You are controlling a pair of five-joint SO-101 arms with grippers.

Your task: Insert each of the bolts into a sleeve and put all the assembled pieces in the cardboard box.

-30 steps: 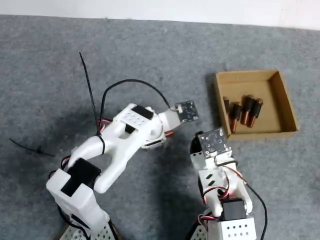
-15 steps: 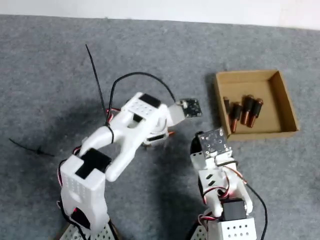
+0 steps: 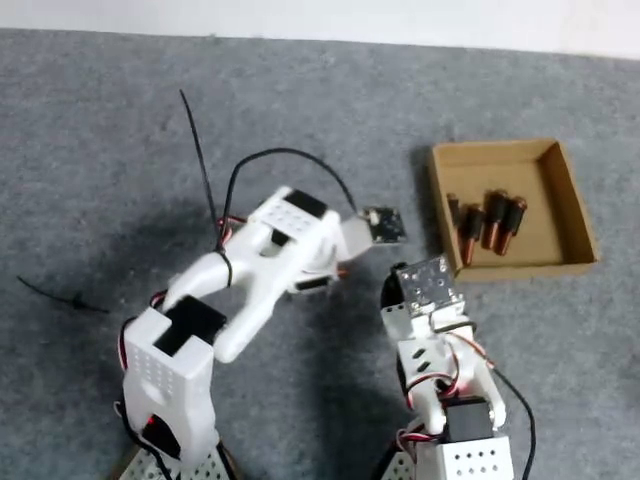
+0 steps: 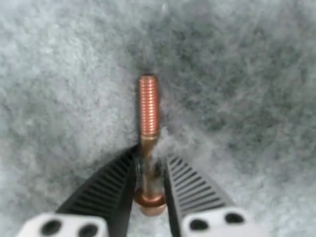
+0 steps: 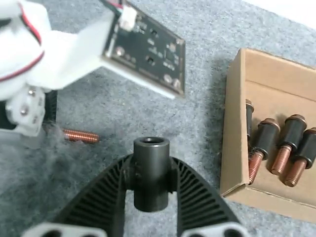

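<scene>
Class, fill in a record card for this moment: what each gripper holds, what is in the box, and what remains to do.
Left gripper: shut on a copper threaded bolt, gripped near its head
Right gripper: shut on a black cylindrical sleeve, bore uncovered
Brown cardboard box: four assembled pieces, side by side
Surface: grey carpet
Not yet done: bolt not in sleeve

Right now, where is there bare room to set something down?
Bare: the grey mat beyond the white left arm, up to its far edge; also the floor of the brown cardboard box between its four copper-and-black assembled pieces and its outer wall. Crowded: the gap between the left arm, the white right arm and the box, where a copper bolt sits.
</scene>
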